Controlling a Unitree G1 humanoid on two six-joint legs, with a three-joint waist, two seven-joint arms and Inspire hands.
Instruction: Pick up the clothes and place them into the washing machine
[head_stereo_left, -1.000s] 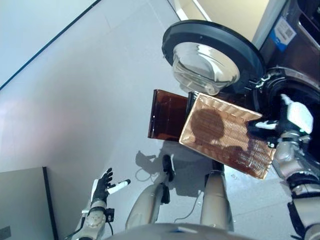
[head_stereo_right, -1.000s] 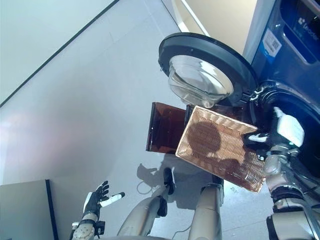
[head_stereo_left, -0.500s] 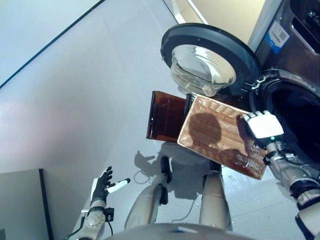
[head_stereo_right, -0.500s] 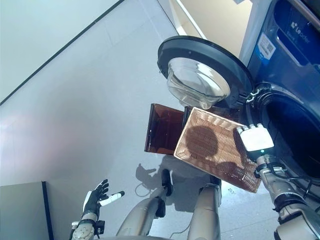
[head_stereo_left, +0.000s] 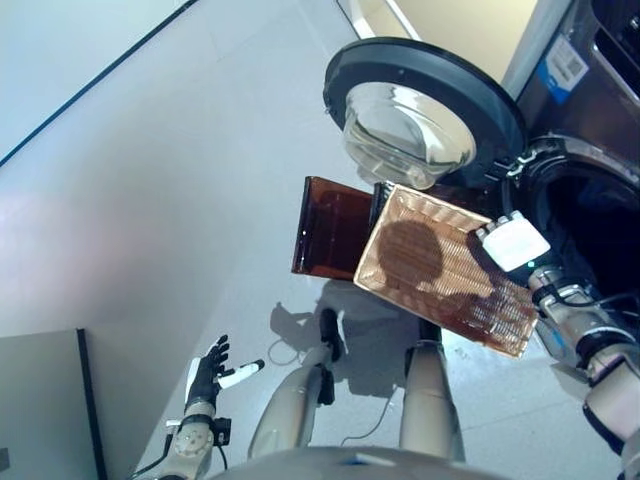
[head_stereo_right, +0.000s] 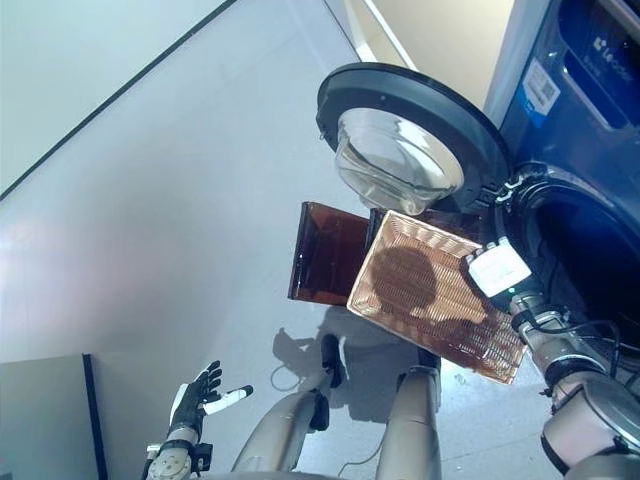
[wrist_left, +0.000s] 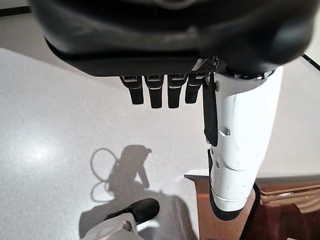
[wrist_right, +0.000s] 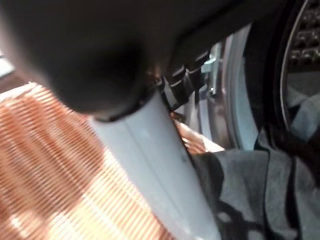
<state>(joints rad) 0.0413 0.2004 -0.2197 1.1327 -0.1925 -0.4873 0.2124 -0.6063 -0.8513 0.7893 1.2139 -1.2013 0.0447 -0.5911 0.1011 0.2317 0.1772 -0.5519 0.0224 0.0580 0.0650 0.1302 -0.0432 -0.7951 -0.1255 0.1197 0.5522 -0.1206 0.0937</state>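
A wicker basket (head_stereo_left: 430, 265) stands on a brown see-through box in front of the washing machine and looks empty in the eye views. The machine's round door (head_stereo_left: 420, 100) is swung open, and the drum mouth (head_stereo_left: 600, 215) is dark. My right hand (head_stereo_left: 512, 242) hovers over the basket's end nearest the drum, with its white back up. In the right wrist view its fingers (wrist_right: 185, 82) look straight and hold nothing. Past them, grey patterned cloth (wrist_right: 250, 195) lies at the drum's rim. My left hand (head_stereo_left: 207, 376) hangs low at the left, open and empty, with straight fingers (wrist_left: 155, 92).
The brown see-through box (head_stereo_left: 330, 228) under the basket sticks out at the basket's left side, under the open door. A grey cabinet corner (head_stereo_left: 40, 400) sits at the lower left. Pale floor (head_stereo_left: 180, 180) stretches to the left of the machine.
My right hand has come out of the drum mouth and now sits over the basket's near end. The left hand has barely moved. The camera shifted slightly.
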